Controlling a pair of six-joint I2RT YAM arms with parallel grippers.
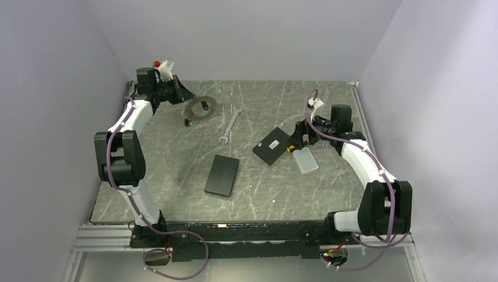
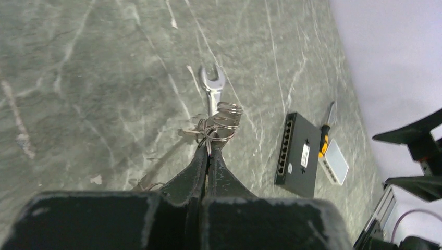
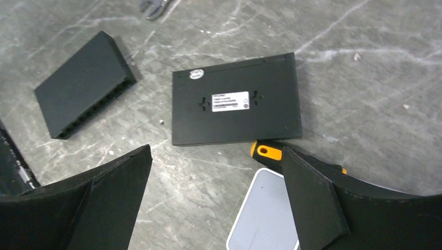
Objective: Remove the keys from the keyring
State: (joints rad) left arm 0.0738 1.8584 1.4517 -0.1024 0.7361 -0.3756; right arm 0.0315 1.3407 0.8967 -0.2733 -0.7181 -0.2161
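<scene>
My left gripper (image 2: 209, 150) is shut on the keyring (image 2: 225, 119), a cluster of thin wire loops held at the fingertips above the table. The keys (image 2: 192, 132) hang from it on the left as a small silvery bunch. A small red piece shows on my left wrist in the top view. In the top view the left gripper (image 1: 183, 94) is at the far left of the table, beside a dull grey ring. My right gripper (image 3: 216, 156) is open and empty, low over a white box (image 3: 266, 219). In the top view it (image 1: 298, 138) is far from the keys.
A silver wrench (image 1: 230, 123) lies mid-table, just beyond the keyring in the left wrist view (image 2: 212, 86). A black switch (image 3: 237, 101) lies label up, with an orange-and-black screwdriver (image 3: 268, 152) beside it. A second black box (image 1: 222, 175) lies nearer the front.
</scene>
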